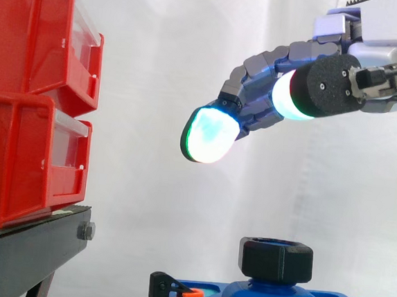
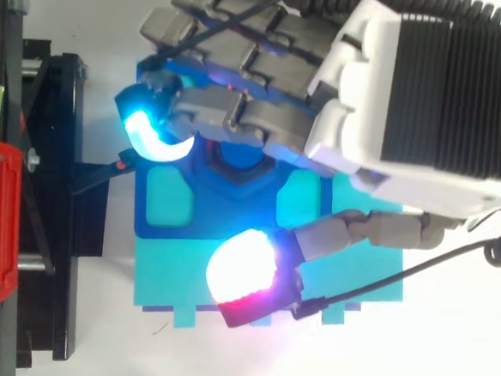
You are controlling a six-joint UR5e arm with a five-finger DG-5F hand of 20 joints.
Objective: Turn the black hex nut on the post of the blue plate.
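Nut (image 1: 276, 259) sits on the blue plate's (image 2: 223, 208) post, low and right of centre in the side view, with nothing touching it. Above it the hand (image 1: 274, 75) reaches in from the upper right, thumb nearest the camera, fingers loosely extended and holding nothing. Red bins (image 1: 29, 99) on a black stand (image 1: 30, 245) occupy the left, with the white curtain (image 1: 165, 48) behind.

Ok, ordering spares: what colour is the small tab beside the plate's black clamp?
The tab is orange, clearest in the side view.
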